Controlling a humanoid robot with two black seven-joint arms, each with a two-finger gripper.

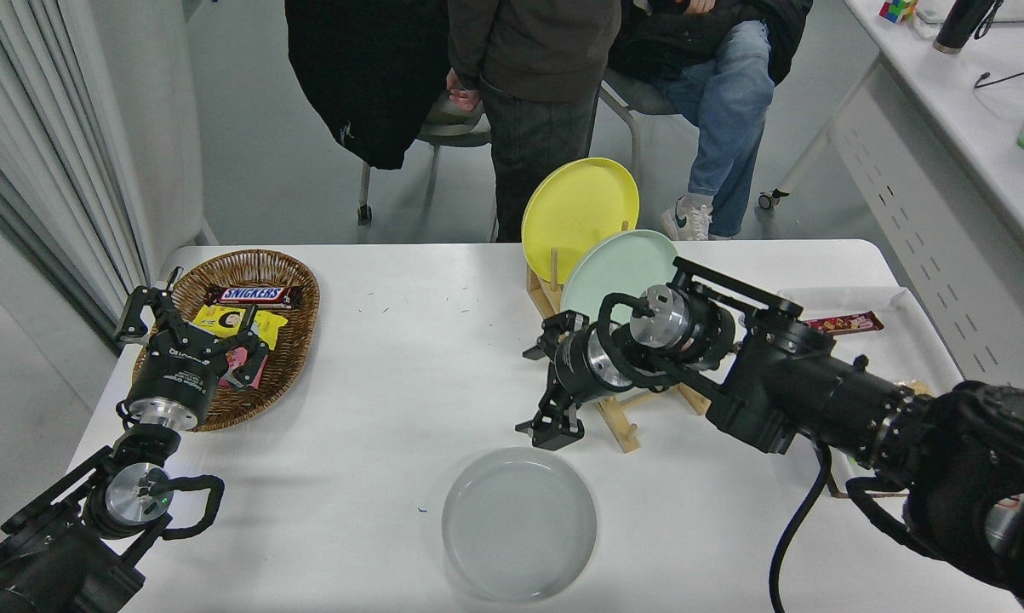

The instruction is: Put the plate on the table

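The pale grey plate (518,523) lies flat on the white table (409,366), near its front edge at the middle. My right gripper (546,383) is open and empty; it hangs above the table a little behind the plate, in front of the wooden rack, and is apart from the plate. My left gripper (190,328) is parked at the lower left, open, over the near edge of the wicker basket.
A wooden rack (614,417) holds a yellow plate (578,204) and a mint-green plate (618,264) upright behind my right arm. A wicker basket (294,340) with snacks stands at the left. A white tray (895,340) with snacks lies at the right. People are at the far side.
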